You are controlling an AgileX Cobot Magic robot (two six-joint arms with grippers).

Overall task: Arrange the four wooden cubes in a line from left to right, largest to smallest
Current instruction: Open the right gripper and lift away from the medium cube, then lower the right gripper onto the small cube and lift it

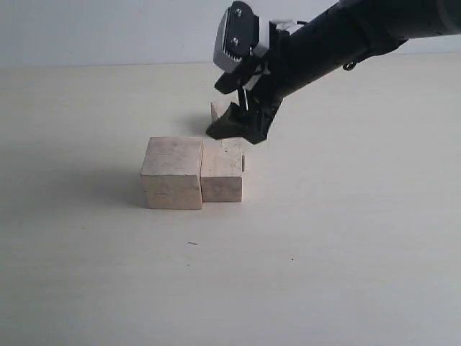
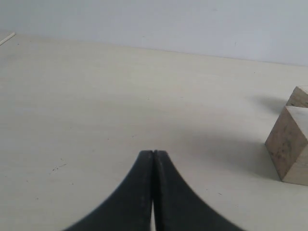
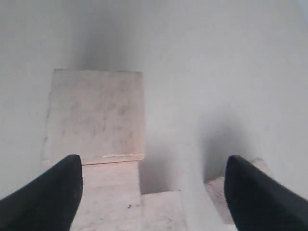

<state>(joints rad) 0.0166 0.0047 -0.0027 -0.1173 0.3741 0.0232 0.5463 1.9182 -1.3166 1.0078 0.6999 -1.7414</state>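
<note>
The largest wooden cube [image 1: 171, 173] stands on the table with the second-largest cube [image 1: 222, 170] touching its right side. A sliver of a third cube [image 1: 243, 162] peeks out behind that one's right edge. Another small cube [image 1: 218, 109] lies farther back, half hidden by my right gripper [image 1: 238, 132], which hovers open just above and behind the second cube. In the right wrist view the largest cube [image 3: 94, 115], second cube [image 3: 110, 197], third cube [image 3: 161, 214] and a small cube [image 3: 217, 192] show between the spread fingers [image 3: 48, 197]. My left gripper [image 2: 153, 153] is shut on nothing, off to the side of the largest cube [image 2: 288, 144].
The pale table [image 1: 346, 252] stretches bare in front of and to the right of the cubes. The right arm [image 1: 338, 43] reaches in from the upper right. A light wall [image 1: 108, 29] stands behind the table's far edge.
</note>
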